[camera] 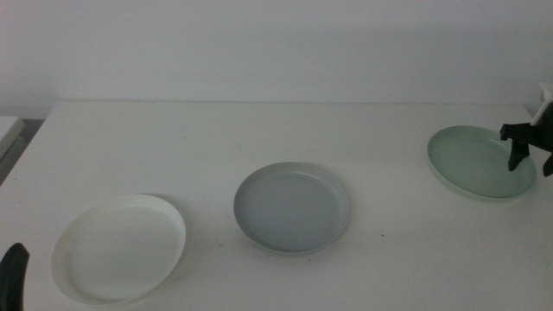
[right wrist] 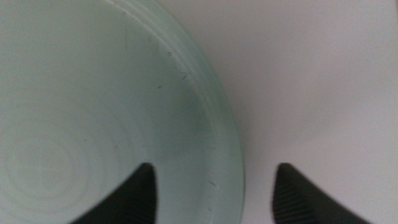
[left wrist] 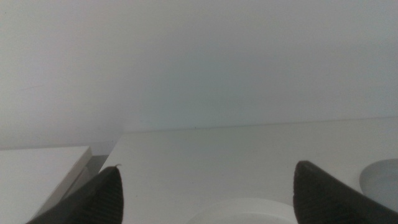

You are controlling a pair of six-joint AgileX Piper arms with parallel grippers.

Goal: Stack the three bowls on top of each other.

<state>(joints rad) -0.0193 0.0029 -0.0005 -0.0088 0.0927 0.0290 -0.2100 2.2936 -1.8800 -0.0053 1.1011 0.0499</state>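
Middle view shows no stacking done: white bowl (camera: 118,249), grey bowl (camera: 292,208) and mint green bowl (camera: 480,162) lie well apart on the plain white bench (camera: 259,138) before a bare wall, right claw (camera: 529,152) open astride the mint rim, left claw (camera: 14,275) parked, jaws apart.

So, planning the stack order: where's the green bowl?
Far right of the table in the middle view, the green bowl sits beyond the grey bowl, the right gripper straddling its rim.

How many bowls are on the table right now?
3, none stacked: white bowl front left, grey bowl centre, mint bowl far right under the right gripper.
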